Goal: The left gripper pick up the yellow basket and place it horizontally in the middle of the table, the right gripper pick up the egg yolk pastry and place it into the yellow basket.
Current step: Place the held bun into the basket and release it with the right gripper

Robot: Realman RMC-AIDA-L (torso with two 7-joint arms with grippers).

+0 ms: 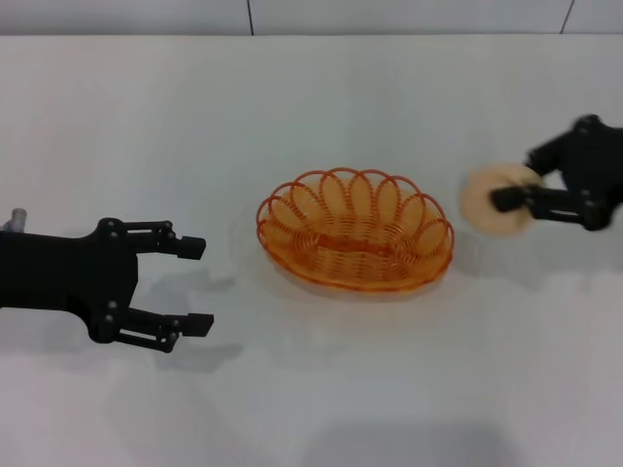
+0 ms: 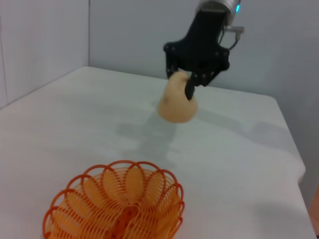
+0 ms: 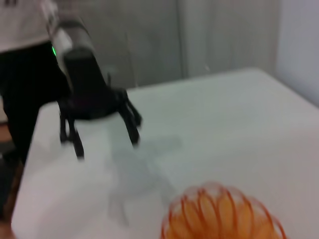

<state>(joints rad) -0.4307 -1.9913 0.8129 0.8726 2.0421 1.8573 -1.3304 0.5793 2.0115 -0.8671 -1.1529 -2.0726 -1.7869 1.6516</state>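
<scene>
The yellow basket (image 1: pixel 355 231) lies flat on the white table (image 1: pixel 311 107) near its middle, long side across; it also shows in the left wrist view (image 2: pixel 117 206) and right wrist view (image 3: pixel 224 214). My right gripper (image 1: pixel 513 193) is shut on the egg yolk pastry (image 1: pixel 492 206), a pale round bun, and holds it above the table just right of the basket. The left wrist view shows that gripper (image 2: pixel 189 82) holding the pastry (image 2: pixel 177 102) clear of the surface. My left gripper (image 1: pixel 200 285) is open and empty, left of the basket; it shows in the right wrist view (image 3: pixel 104 139).
The table's far edge meets a grey wall (image 1: pixel 311 15). In the left wrist view the table's right edge (image 2: pixel 294 149) drops off beside the right arm. A dark shape (image 3: pixel 25 99) stands behind the left arm in the right wrist view.
</scene>
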